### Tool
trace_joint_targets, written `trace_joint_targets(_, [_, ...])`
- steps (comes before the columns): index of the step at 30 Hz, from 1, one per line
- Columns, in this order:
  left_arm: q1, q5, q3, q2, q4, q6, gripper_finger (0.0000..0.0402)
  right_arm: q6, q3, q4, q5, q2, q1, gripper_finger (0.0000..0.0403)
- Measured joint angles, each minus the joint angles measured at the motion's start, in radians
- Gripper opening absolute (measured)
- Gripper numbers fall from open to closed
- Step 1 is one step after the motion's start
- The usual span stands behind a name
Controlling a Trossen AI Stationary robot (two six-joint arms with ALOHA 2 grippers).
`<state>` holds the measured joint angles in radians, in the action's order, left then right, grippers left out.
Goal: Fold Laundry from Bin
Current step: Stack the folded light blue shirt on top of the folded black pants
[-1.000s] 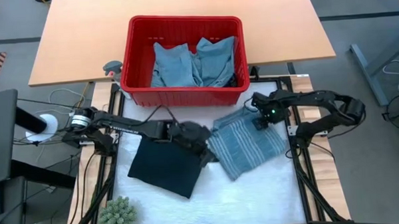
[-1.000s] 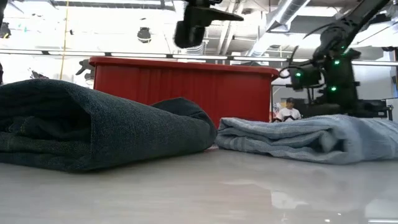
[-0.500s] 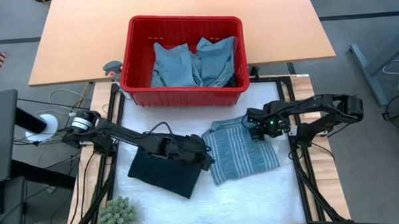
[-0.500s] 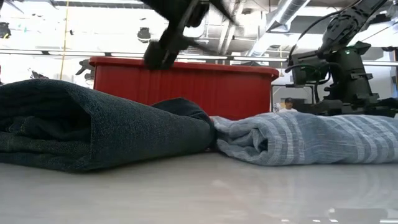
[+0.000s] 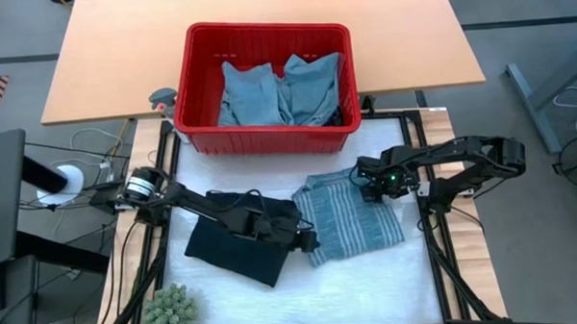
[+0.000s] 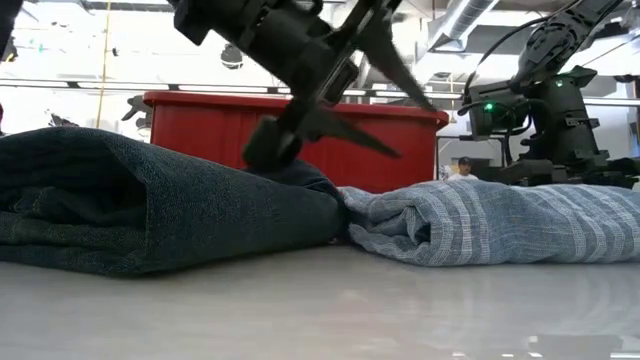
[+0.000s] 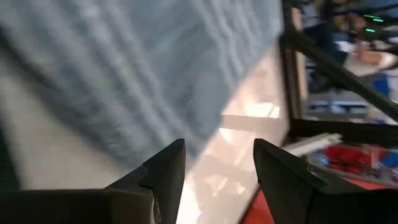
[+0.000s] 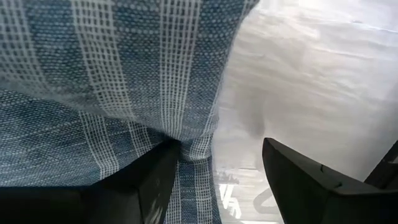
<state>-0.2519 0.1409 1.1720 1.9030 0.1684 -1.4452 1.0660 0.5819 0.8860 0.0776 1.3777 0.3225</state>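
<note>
My left gripper [image 5: 309, 241] hangs low over the seam where the dark navy garment [image 5: 236, 243] meets the striped garment [image 5: 353, 216]; its jaws stand apart with nothing between them, the fingers [image 6: 385, 60] splayed above the cloth in the low view. My right gripper [image 5: 371, 185] sits at the far right edge of the striped garment. Its jaws are spread wide; one finger [image 8: 146, 180] lies against the cloth edge, the other is clear over the white tabletop [image 5: 370, 284]. I see no cloth clamped between them.

Striped garment: grey-blue with pale woven stripes, lying roughly flat on the tabletop, right of centre, its near edge rolled into a soft fold [image 6: 480, 225].

Dark navy garment: folded into a thick pad, lying just left of the striped one and touching it.

Red bin [image 5: 194, 83]: stands behind both garments at the far edge of the white surface, holding crumpled light blue garments [image 5: 281, 90].
</note>
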Motion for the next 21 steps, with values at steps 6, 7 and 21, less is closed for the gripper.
trace_joint_targets(6, [-0.019, 0.076, 0.001, -0.040, -0.144, -0.010, 0.0178, -0.016, 0.000, -0.002, -0.012, 0.000, 0.000, 0.0265])
trace_joint_targets(7, [-0.020, 0.065, 0.002, -0.037, -0.150, -0.016, 0.0179, -0.020, 0.000, -0.003, -0.012, 0.000, 0.000, 0.0265])
trace_joint_targets(21, [0.024, -0.051, 0.002, 0.034, -0.244, -0.170, 0.0299, -0.028, 0.000, -0.013, -0.019, 0.000, 0.000, 0.0265])
